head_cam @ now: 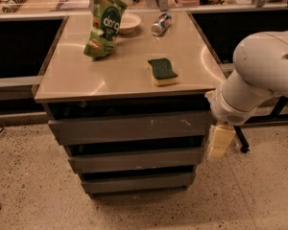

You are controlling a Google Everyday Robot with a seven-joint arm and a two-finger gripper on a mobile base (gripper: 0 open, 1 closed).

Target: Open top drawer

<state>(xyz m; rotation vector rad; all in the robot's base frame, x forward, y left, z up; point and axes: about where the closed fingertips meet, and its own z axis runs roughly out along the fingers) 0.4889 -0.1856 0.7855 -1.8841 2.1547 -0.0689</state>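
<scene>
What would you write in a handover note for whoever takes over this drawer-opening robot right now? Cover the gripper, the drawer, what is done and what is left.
Gripper: hangs low at the cabinet's right front corner, by the right end of the top drawer; contact cannot be told.
Top drawer: looks shut, just under the countertop.
Done: nothing on the drawer yet.
Left: get a hold on the drawer front and pull it out.
</scene>
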